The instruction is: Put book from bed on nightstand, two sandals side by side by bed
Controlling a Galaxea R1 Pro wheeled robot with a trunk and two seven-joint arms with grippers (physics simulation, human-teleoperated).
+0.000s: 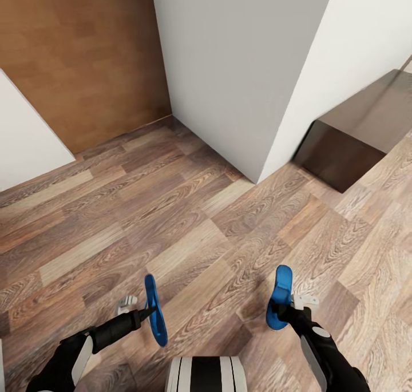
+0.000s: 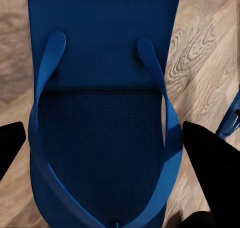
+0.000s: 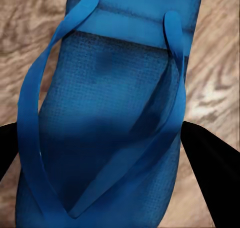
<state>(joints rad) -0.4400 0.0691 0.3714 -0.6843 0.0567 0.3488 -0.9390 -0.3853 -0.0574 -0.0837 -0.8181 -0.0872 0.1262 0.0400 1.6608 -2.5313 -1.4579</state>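
while each gripper clamps one blue sandal, the left gripper [image 1: 147, 313] at 7 o'clock and the right gripper [image 1: 281, 311] at 5 o'clock, both sandals hang above the wood floor [image 1: 189, 232]; placing them looks still undone.

L sandal [image 1: 155, 312] in left gripper [image 1: 140, 313], R sandal [image 1: 280, 298] in right gripper [image 1: 284, 311], well apart over floor [image 1: 189, 232]. Wall corner [image 1: 260, 94] ahead. Cabinet [image 1: 355, 134] right of it, on floor.
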